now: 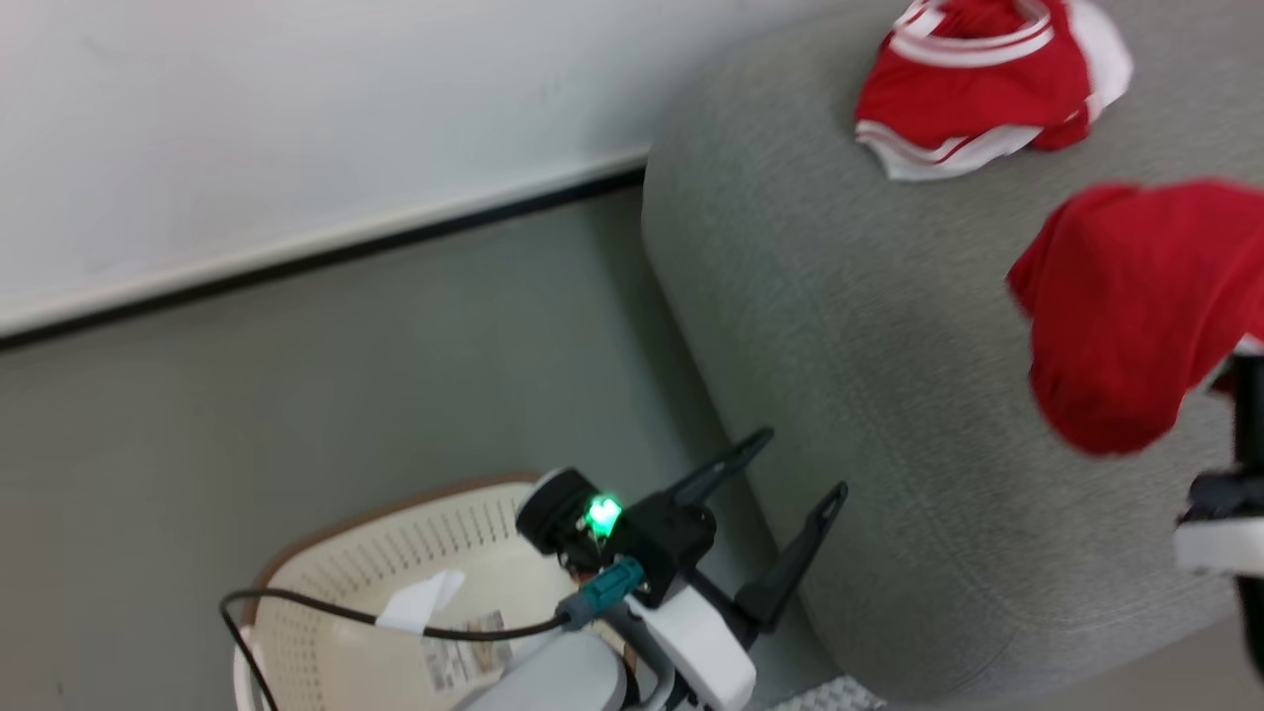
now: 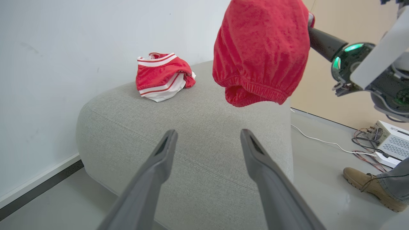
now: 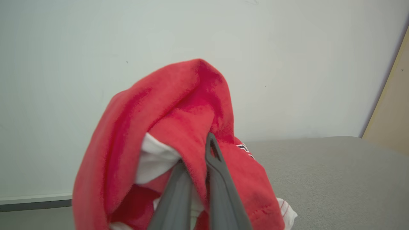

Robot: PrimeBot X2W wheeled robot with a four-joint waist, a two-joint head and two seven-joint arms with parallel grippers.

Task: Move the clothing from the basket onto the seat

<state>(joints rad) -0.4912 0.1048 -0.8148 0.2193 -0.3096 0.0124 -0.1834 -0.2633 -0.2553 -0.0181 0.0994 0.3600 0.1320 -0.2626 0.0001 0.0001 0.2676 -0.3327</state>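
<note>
At one o'clock on the couch [image 1: 889, 395] lies one red garment [image 1: 978, 89]; the second garment [image 1: 1136, 306] hangs at three o'clock, pinched in the right gripper [image 3: 196, 153]. Beside the couch the left gripper [image 2: 207, 137] gapes empty. The label [image 1: 459, 657] in the basket [image 1: 375, 515] is unreadable.

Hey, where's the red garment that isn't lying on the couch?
The held garment hangs from the right gripper above the couch, at the right of the head view, nearer the robot than the striped garment lying on it.

No legible txt; label [image 1: 464, 657] in basket [image 1: 395, 553] blurred.
</note>
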